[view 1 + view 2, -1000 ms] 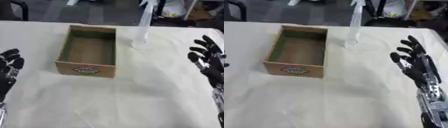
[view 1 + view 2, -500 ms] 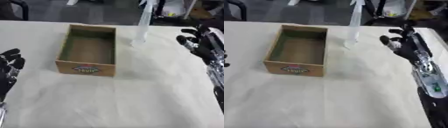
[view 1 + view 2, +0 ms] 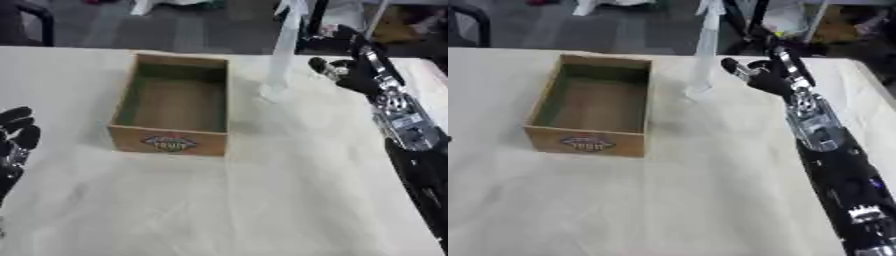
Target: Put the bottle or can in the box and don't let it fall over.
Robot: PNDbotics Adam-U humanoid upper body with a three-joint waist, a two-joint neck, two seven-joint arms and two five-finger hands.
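We see a tall clear bottle (image 3: 703,50) upright at upper centre, just right of the cardboard box (image 3: 175,107) — our right hand (image 3: 765,77) near it, fingers seemingly spread; left hand (image 3: 17,135) relaxed at left edge.

A counter (image 3: 262,200) draped in a wrinkled cream cloth fills most of the view. Beyond its far edge lies a dark grey floor (image 3: 175,30). A black curved chair frame (image 3: 39,20) stands at the far left, and blurred clutter sits at the far right.
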